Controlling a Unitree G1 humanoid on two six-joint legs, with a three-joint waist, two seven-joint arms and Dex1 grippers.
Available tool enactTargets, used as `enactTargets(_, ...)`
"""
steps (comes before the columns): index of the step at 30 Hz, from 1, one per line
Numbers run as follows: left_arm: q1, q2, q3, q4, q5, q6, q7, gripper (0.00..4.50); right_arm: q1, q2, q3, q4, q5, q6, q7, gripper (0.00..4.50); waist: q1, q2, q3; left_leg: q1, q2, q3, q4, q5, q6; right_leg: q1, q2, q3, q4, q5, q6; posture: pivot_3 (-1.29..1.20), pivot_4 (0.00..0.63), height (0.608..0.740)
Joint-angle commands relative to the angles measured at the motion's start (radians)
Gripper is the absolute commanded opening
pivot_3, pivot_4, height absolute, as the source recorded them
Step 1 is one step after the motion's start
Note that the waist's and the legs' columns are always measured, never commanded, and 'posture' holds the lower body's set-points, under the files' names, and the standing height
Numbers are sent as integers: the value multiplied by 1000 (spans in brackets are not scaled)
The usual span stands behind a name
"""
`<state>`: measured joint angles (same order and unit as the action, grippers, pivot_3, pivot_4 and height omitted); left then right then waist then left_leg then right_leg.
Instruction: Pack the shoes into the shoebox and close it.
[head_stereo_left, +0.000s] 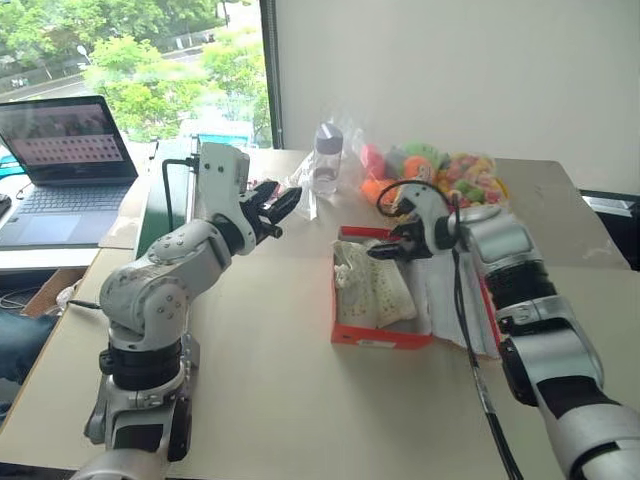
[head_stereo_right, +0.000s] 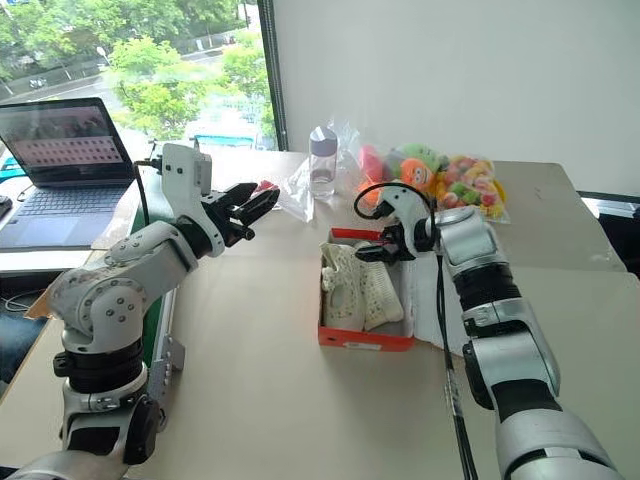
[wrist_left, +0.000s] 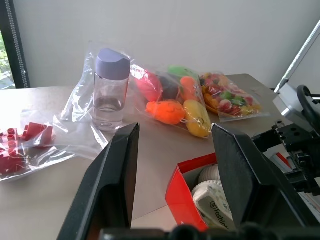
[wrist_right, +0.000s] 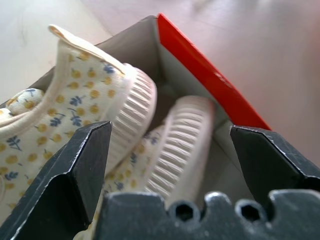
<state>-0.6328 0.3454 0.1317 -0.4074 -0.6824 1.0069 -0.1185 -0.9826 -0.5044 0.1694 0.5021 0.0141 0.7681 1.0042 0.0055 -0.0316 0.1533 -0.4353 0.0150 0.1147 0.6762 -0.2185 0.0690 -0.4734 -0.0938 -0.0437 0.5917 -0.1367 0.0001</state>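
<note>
Table (head_stereo_left: 270, 380) is carrying everything, and the shoebox (head_stereo_left: 380, 335) is serving as the landmark, sitting open near the table's middle with its lid (head_stereo_left: 455, 300) lying flat on the side toward the right arm. Beyond the shoebox, bagged plush toys (head_stereo_left: 440, 175) are lying near the wall, with a clear bottle (head_stereo_left: 327, 158) wearing a lilac cap standing just beside them. Both shoes (head_stereo_left: 372, 285) are lying inside the shoebox, side by side, cream with a small flower print. Right hand (head_stereo_left: 392, 250) is hovering over the shoebox's far end, its fingers standing wide apart and holding nothing, the shoes' ribbed soles showing between them. Left hand (head_stereo_left: 275, 208) is hanging well to the left of the shoebox, raised above the table, its fingers partly open and empty.
</note>
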Motion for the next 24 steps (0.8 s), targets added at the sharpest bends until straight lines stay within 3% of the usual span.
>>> enactTargets(1,-32,-3,-4,-9,10,-29,-19,2425,8,-37,13,-113,16,22,30,4455,-4,0,0,0,0,0,0,-2,3,0,1,0,0,-1,0,0,150,740)
enactTargets(9,-30,25,-17,3,36,-22,-50,2425,0,-80,-73,-264,149,133,81,4455,-5,0,7,0,0,0,2,-6,8,0,1,0,1,-3,2,0,150,740)
enactTargets(15,-12,75,-46,40,99,-28,-73,2425,-1,-39,-92,-288,197,126,21,2694,-6,0,7,1,0,0,3,-5,7,1,2,0,2,-3,2,0,150,740)
enactTargets(22,0,63,-42,12,112,-8,-74,2425,12,51,-26,-38,138,-78,-39,359,-10,0,8,2,0,0,3,-5,7,2,2,0,2,-3,2,0,150,740)
enactTargets(23,2,63,-41,7,112,-4,-74,2425,7,62,-27,5,136,-100,-45,77,-9,0,8,2,0,0,3,-5,7,2,2,0,2,-3,2,0,150,740)
enactTargets(24,6,67,-39,0,113,0,-73,2425,-3,74,-29,61,130,-129,-54,77,-9,0,8,2,0,0,3,-4,7,2,2,0,2,-3,2,0,150,740)
